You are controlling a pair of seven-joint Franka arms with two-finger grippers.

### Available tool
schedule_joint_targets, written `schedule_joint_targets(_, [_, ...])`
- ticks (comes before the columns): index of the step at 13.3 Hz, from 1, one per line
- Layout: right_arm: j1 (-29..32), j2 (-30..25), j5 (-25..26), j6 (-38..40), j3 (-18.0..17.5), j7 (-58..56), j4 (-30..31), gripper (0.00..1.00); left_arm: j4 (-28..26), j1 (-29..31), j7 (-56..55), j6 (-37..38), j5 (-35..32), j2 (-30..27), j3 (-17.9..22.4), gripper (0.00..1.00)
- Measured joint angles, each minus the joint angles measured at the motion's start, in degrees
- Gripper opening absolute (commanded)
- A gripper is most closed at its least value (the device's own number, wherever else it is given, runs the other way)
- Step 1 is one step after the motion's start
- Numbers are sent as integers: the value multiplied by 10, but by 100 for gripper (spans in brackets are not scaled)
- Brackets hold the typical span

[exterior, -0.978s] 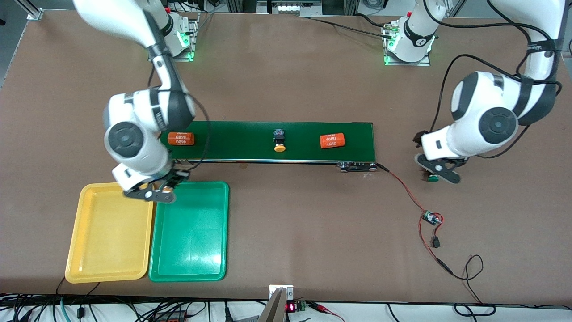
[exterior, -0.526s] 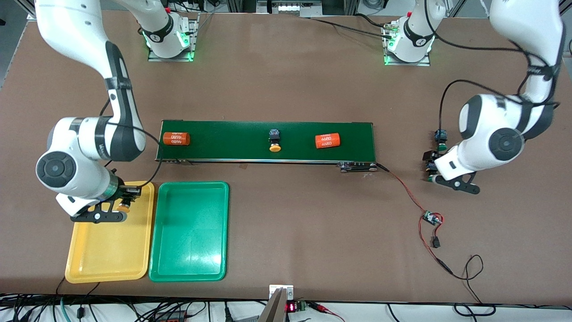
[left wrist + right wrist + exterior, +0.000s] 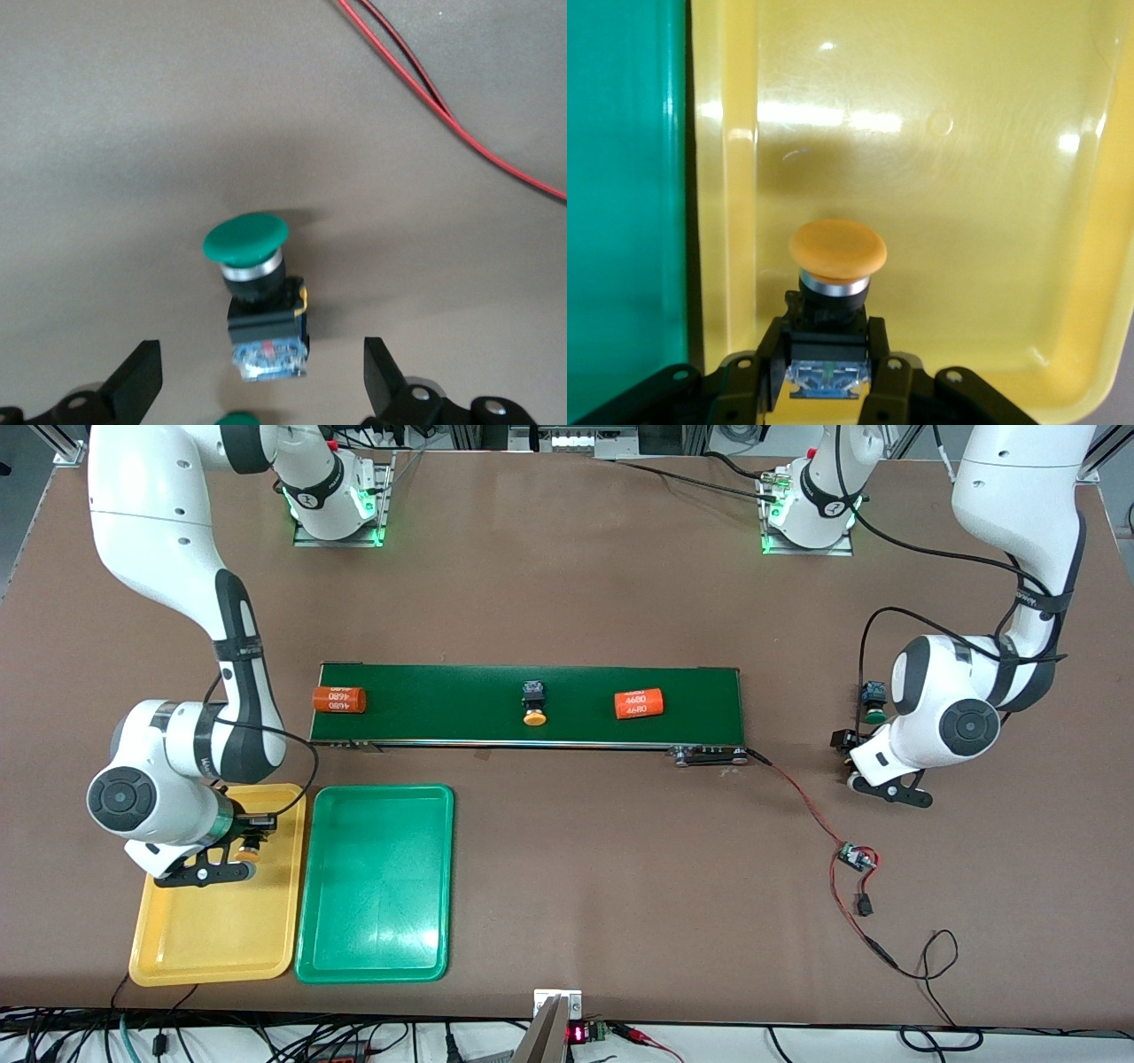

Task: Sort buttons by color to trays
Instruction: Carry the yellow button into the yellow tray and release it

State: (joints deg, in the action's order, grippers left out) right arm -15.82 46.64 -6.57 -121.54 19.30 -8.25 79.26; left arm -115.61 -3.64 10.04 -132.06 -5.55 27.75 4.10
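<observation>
A yellow-capped button point(image 3: 835, 297) sits clamped by its black-and-blue body in the right claw point(image 3: 232, 856), which hangs over the yellow tray point(image 3: 177, 943) at the part of it nearest the conveyor. The right wrist view shows both fingers pressed against the body, cap pointing out over the tray floor. The green tray point(image 3: 372, 921) lies just beside the yellow one, on the side toward the left arm's end of the desk point(image 3: 576, 868), and holds nothing visible.

A 2nd yellow-capped button point(image 3: 533, 704) lies on the dark-green conveyor belt point(image 3: 461, 704), between 2 orange cylinders printed with white numbers: 1 point(image 3: 338, 700) at the belt's end toward the right arm, the other point(image 3: 639, 705) toward the left arm's end.

Off the belt, at the left arm's end of the desk, a green-capped button point(image 3: 257, 292) rests on the bare brown surface. The left claw point(image 3: 263, 390) is low over it with its fingers point(image 3: 137, 385) spread wide, 1 on either side of the button and not touching it. A 2nd green cap point(image 3: 237, 418) peeks in at the edge of the left wrist view. Red and black wires point(image 3: 819, 819) run from the belt across the desk.
</observation>
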Motion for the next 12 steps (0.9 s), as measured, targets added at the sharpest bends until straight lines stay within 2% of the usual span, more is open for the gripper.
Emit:
schedule_joint_targets(2, [5,14,-12,-31,-1,-14,0,9,-25,-1,-2,-62,0,7,5,99])
schedule_joint_targets(3, [6,21,-24,-45,-1,-23,0,43,-39,-1,-3,-86,0,10,7,79])
schedule_joint_targets(4, [6,28,-33,-54,-1,-29,-1,99,-49,-1,-4,-101,0,12,9,58])
schedule_joint_targets(5, [6,33,-39,-58,-1,-31,-2,100,-54,-1,-4,-107,0,13,10,39])
schedule_joint_targets(6, [6,34,-45,-59,-1,-31,-4,100,-55,-1,-4,-109,0,12,10,26])
schedule_joint_targets(7, [5,33,-50,-59,-2,-31,-8,100,-55,-1,-5,-109,0,10,10,19])
schedule_joint_targets(9, [3,25,-55,-43,-4,-31,-21,100,-54,-2,-7,-108,0,5,10,10])
schedule_joint_targets(12, [-6,-11,-56,13,-5,-31,-28,100,-50,-3,-9,-77,0,-10,9,10])
